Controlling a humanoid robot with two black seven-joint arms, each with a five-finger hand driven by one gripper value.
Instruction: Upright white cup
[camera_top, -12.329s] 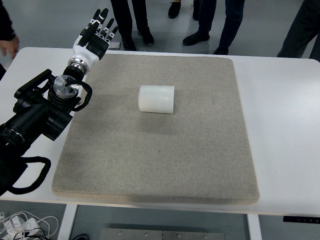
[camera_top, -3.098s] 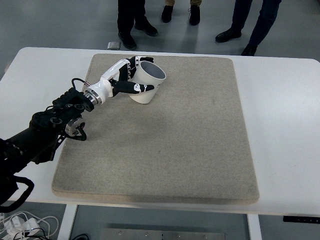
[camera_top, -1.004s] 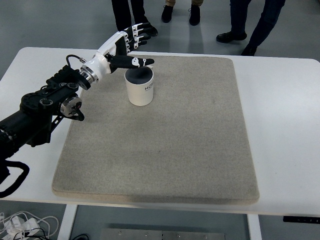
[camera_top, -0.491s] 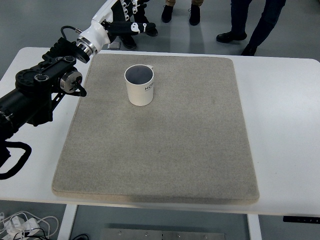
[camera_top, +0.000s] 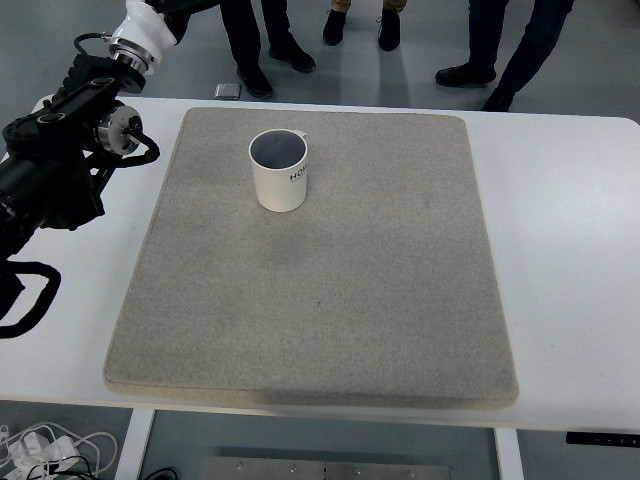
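Cup (camera_top: 279, 172), white, upright on the grey mat (camera_top: 320, 300), mouth up, dark inside, small dark print on the side. Placed in the far left part of the mat, touched by nothing. Mat spread over most of the white tabletop (camera_top: 570, 250). Left arm (camera_top: 60, 160) over the tabletop's far left corner, well apart from the cup, wrist running out past the top edge; left hand cut off there, so cannot tell whether fingers are apart or together. Legs and shoes of people (camera_top: 470, 40) on the floor beyond the far edge.
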